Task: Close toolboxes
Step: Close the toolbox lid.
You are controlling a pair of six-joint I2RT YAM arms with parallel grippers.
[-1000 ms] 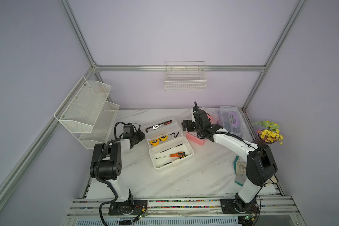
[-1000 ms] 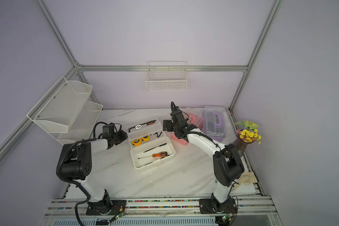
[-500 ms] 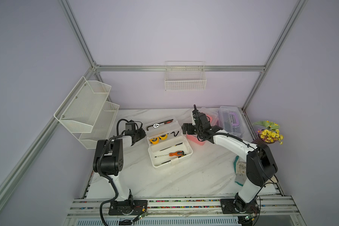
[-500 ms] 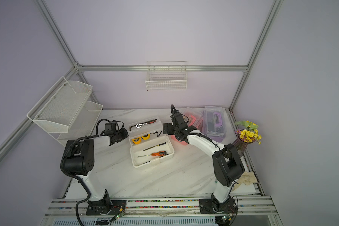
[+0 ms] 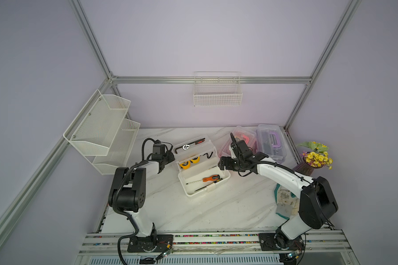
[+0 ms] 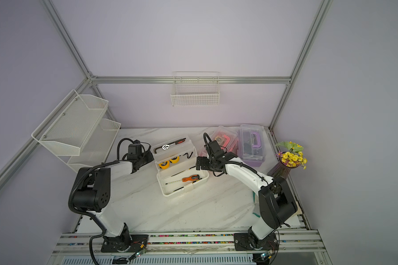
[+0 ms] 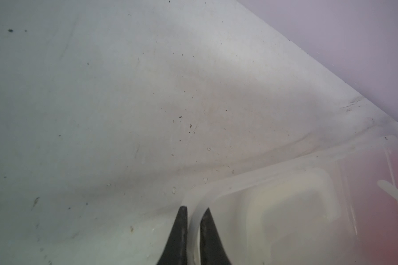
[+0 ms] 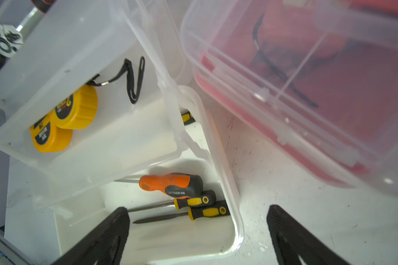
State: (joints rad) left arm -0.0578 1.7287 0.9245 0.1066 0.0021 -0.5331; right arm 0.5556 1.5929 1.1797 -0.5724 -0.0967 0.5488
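**Toolbox closing under way:** The white box [image 5: 200, 192] is seen open at mid-table, its clear lid [image 5: 207, 149] tilted up. The lid's rim is pinched in the closed left gripper [image 7: 194, 210]. The right gripper [image 8: 197, 207], spread wide and empty, is held over the box's corner beside the pink box [image 5: 241, 140]. The purple box [image 5: 271, 142] lies next to it, and both appear shut. The lid is best swung down slowly along its hinge arc, the box steadied if it slides, then pressed until latched.
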